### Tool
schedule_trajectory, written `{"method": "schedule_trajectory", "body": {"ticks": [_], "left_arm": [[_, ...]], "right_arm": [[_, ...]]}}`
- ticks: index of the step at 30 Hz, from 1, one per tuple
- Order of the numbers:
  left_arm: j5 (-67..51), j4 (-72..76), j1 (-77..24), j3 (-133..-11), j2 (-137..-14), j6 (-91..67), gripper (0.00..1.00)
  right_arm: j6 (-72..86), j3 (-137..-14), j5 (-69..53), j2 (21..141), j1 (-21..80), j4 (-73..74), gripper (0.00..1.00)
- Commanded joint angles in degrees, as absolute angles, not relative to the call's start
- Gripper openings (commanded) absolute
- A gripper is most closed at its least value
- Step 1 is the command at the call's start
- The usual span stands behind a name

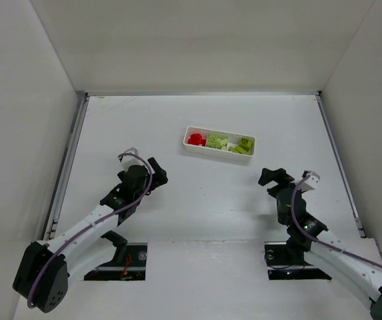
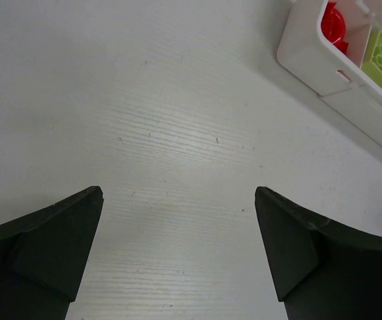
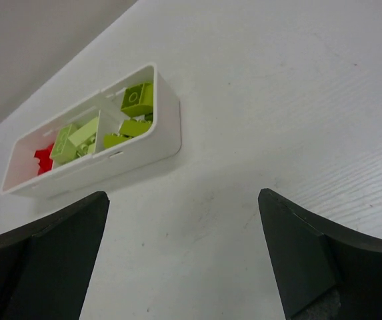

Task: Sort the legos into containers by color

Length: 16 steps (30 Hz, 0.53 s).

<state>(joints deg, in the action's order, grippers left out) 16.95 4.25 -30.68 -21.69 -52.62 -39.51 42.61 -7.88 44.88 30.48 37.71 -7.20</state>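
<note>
The containers are three compartments of one white tray [image 1: 207, 151] at the table's middle back. Red legos [image 1: 195, 139] lie in its left compartment, and yellow-green legos [image 1: 217, 142] fill the middle and right ones [image 1: 244, 146]. My left gripper [image 1: 156, 172] hovers open to the tray's near left, with nothing between its fingers. In the left wrist view [image 2: 179, 193] the tray's corner [image 2: 311, 60] shows a red lego [image 2: 334, 27]. My right gripper [image 1: 272, 177] stands open to the tray's near right. Its wrist view [image 3: 183, 195] sees the tray [image 3: 137, 157] with yellow-green legos [image 3: 134, 100].
White walls enclose the table on three sides. Metal rails run along its left edge [image 1: 67, 160] and right edge [image 1: 341, 163]. Dark cutouts hold the arm bases near the front [image 1: 121, 257].
</note>
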Motion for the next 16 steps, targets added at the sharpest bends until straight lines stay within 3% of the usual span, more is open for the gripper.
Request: {"method": "schedule_trajectory", "body": {"ticks": [1,7,16], "left_arm": [[18.5,2.6,-30.7,-20.8,-49.5,-39.6,1.00],[19.2,2.2,-31.0,-21.1,-48.8,-39.6,1.00],[19.7,2.7,-32.0,-22.9,-52.9,-39.1,1.00]], "right_arm": [[47.5,-5.8,48.1,25.1,35.2,-5.0,1.00],[47.9,-3.7,43.9,18.5,31.5,-3.3,1.00],[47.8,-4.1,43.8,20.6,31.8,-3.9,1.00]]}}
